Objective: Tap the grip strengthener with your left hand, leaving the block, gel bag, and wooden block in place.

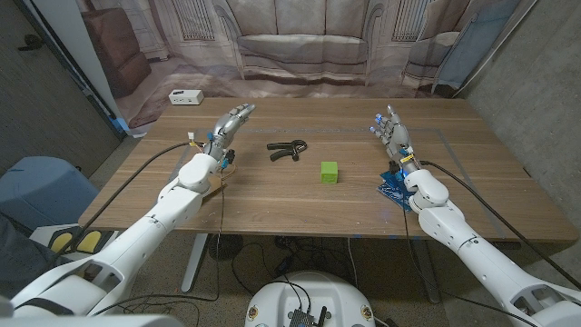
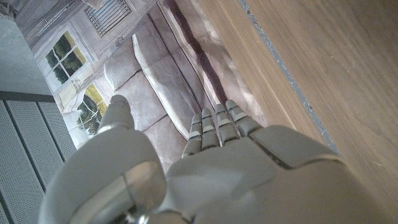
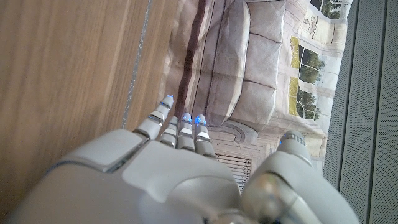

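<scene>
Strengthener [image 1: 288, 150] looks stiff, light and apt to skid on the desk [image 1: 300, 204], so the empty, spread left hand [image 1: 229, 125] should tap its looped handles gently.

Both arms are glossy white rounded shells with black cables along the forearms. The left hand [image 1: 229, 125] is silver-grey with segmented fingers; the right hand [image 1: 390, 130] matches, with blue-lit fingertips [image 3: 185, 117].

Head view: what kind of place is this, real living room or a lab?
Probably a lab or test bay, not a home. The sofa and windows are printed on a hanging backdrop, bare grey walls show at its sides, and cables run across the wooden table and under it.
</scene>
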